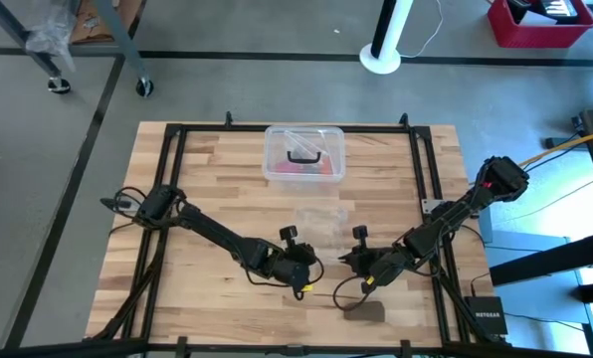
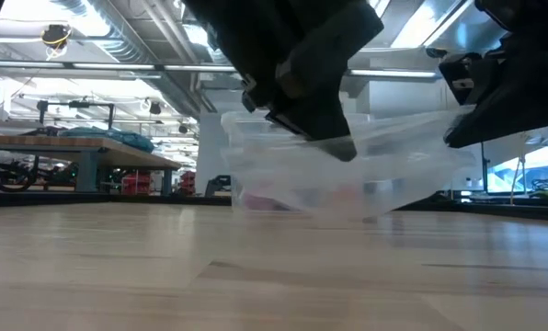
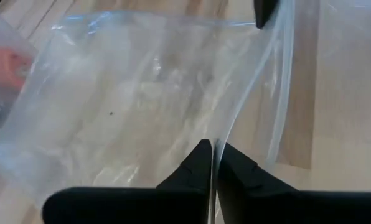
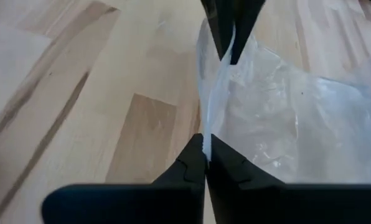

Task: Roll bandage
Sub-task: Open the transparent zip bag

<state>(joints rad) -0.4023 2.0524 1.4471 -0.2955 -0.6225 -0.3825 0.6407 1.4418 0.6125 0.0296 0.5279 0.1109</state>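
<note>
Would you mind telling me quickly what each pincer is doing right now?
Left pincer: closed on the edge of the clear plastic bag.
Right pincer: closed on the same bag's edge.

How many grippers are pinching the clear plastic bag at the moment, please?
2: the left gripper and the right gripper each have their fingers shut on an edge of the clear plastic bag, near the table's middle front.

Count on the table point(image 1: 207, 298): one clear plastic bag point(image 1: 321, 221), one clear plastic box point(image 1: 304, 154) with one black handle point(image 1: 302, 156), and one dull brown bandage point(image 1: 363, 312) near the front edge. Two robot arms are present, each with one gripper: left gripper point(image 1: 306, 273) and right gripper point(image 1: 351, 262). On the floor beyond: one red bin point(image 1: 537, 22), one white post base point(image 1: 381, 58).
</note>
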